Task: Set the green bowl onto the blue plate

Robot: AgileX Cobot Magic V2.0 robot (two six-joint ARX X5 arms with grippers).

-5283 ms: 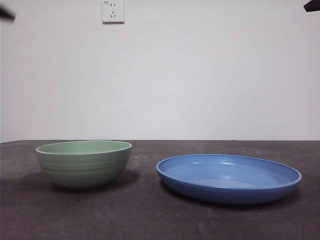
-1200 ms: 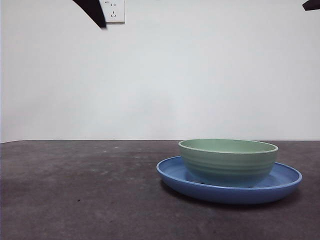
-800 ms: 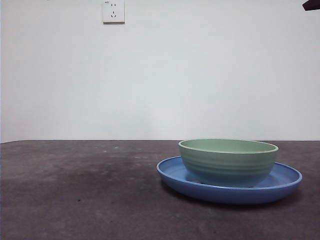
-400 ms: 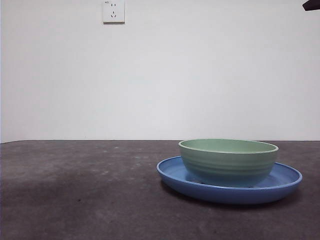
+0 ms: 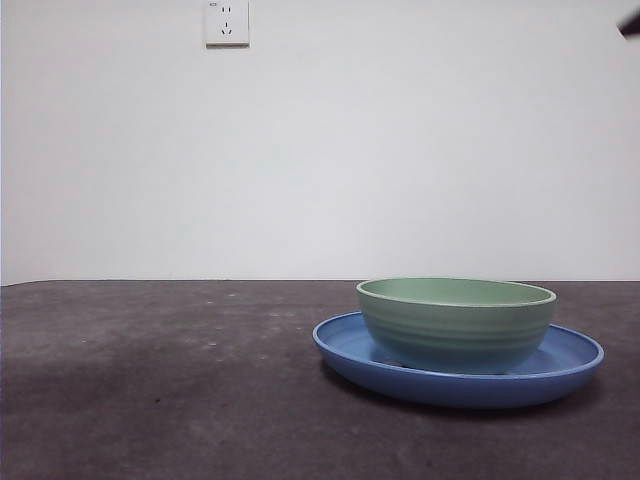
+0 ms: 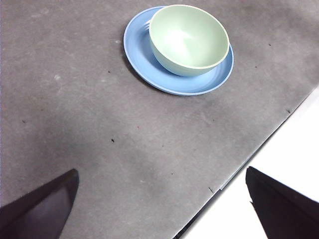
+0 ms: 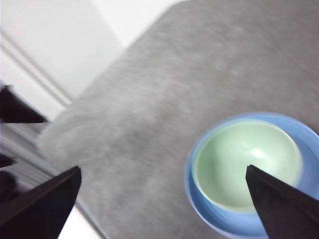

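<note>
We see the dark grey bench (image 5: 150,400) carrying just 2 things, both toward one side of it and, in the left wrist view, not far from the edge where the surface drops to a white floor. The blue plate (image 5: 570,365) lies flat on the bench, and the green bowl (image 5: 455,325) sits upright inside it, its base on the plate's floor, set slightly off centre so more blue rim shows on one side. By our reading the placing is done, with nothing gripping either dish.

The left gripper (image 6: 159,209) hangs high above the bench, well apart from the dishes, its 2 jaws spread wide with nothing between them. The right gripper (image 7: 164,209) is also raised, above and to one side of the bowl, jaws likewise wide apart and empty; that view is blurred, so finer detail is lost. In the front view only a black tip (image 5: 630,25) shows at the top corner.

We judge the bowl to be rigid, glossy and probably slippery, possibly breakable if dropped. Should we need to lift it, the rim wall is the place, 1 jaw inside and 1 outside
</note>
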